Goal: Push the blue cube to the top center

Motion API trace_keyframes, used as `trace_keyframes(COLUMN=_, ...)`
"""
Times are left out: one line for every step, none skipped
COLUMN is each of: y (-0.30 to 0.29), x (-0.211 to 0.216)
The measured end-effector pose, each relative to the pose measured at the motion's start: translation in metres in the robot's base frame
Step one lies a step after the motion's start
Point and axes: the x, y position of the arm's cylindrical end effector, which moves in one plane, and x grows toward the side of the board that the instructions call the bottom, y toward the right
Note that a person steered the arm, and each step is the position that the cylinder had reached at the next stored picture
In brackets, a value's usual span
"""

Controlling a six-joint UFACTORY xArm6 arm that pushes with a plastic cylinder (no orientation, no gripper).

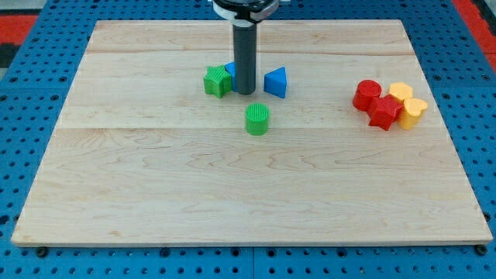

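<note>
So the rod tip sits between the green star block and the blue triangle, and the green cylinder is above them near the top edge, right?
Not quite. The camera view shows my tip between the green star block and the blue triangle, but the green cylinder lies below them, toward the view's bottom, not near the top edge.

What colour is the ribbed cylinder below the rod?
Green cylinder, seen in the camera view.

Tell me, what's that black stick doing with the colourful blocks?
It's a robot arm's rod. My tip rests on the wooden board, right in front of the blue cube, which is mostly hidden behind the rod. A green star-like block sits to its left, a blue triangle to its right, a green cylinder below.
</note>
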Motion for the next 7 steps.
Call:
trace_keyframes(y=-0.004, x=-0.022)
trace_keyframes(y=-0.014, x=-0.027)
trace_keyframes(y=-0.024, x=-0.03)
trace_keyframes(y=-0.024, x=-0.064)
trace_keyframes(y=-0.024, x=-0.107)
trace_keyframes(y=-0.023, x=-0.136)
trace_keyframes(y=-0.023, x=-0.138)
